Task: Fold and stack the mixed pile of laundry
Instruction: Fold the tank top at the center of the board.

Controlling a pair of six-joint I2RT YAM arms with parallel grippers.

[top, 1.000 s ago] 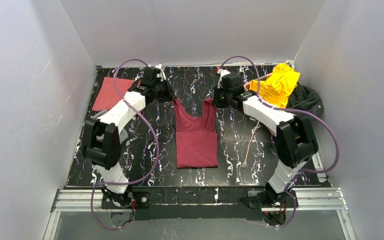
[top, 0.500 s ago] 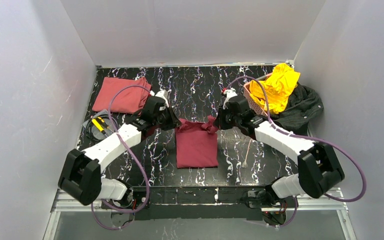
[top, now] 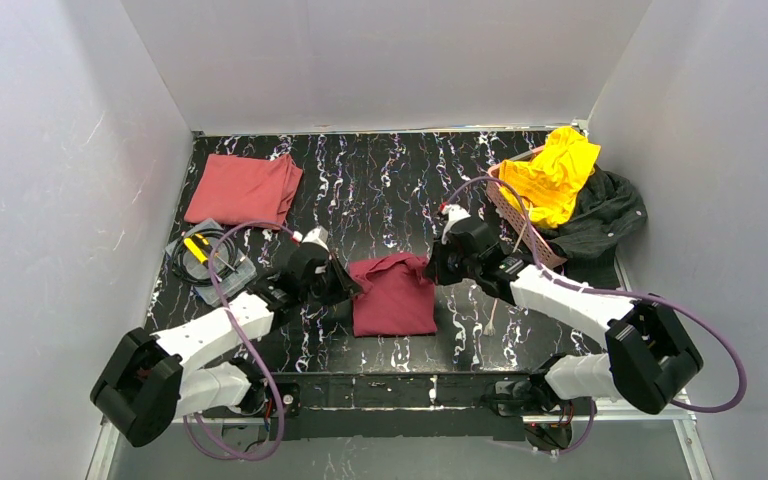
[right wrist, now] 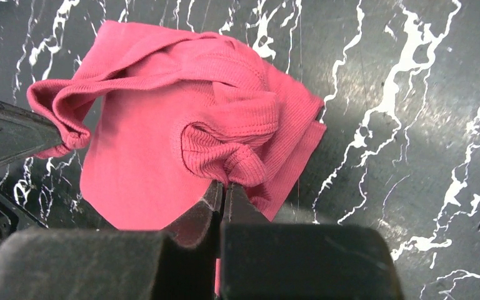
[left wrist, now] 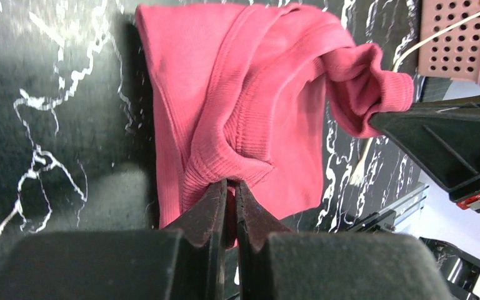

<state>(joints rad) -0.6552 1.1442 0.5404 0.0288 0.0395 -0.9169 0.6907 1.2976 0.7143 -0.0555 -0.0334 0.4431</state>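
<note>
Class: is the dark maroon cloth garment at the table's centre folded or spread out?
Folded: the dark maroon cloth garment lies doubled over itself, straps bunched on top.

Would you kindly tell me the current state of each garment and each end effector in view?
maroon garment: partly folded on the table, far edge pinched at both sides.
left end effector: shut on the maroon garment's ribbed edge.
right end effector: shut on the maroon garment's ribbed edge.
salmon-red garment: folded, lying flat at far left.
yellow garment: crumpled, heaped on the pink basket.
black garment: crumpled, unfolded, at far right.
</note>
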